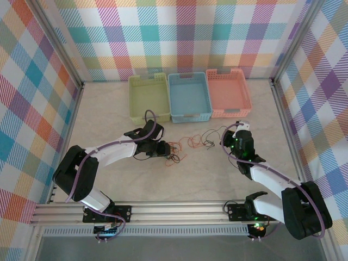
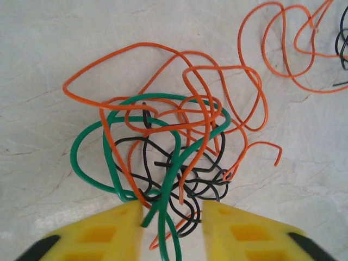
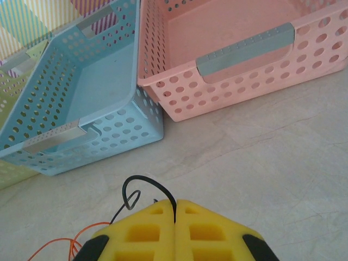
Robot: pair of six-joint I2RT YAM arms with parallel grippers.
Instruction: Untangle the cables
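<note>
The knot of cables (image 2: pixel 175 155) lies on the surface (image 2: pixel 49 65) directly ahead of the left gripper (image 2: pixel 173 212), the nearer arm. Its jaws stand apart, with a green strand running lengthwise through the gap, unclamped. The right gripper (image 3: pixel 175 205), facing the blue basket (image 3: pixel 109 130) and pink basket (image 3: pixel 228 92), has its jaws together on 1 black cable (image 3: pixel 142 177). Orange loops crossing the knot would likely drag along.

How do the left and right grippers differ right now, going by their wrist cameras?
The left gripper stands open over the cable tangle, a green cable running loose through its gap; the right gripper is shut, pinching a black cable. The left faces the table; the right faces the blue basket and pink basket. Both have yellow fingers.
</note>
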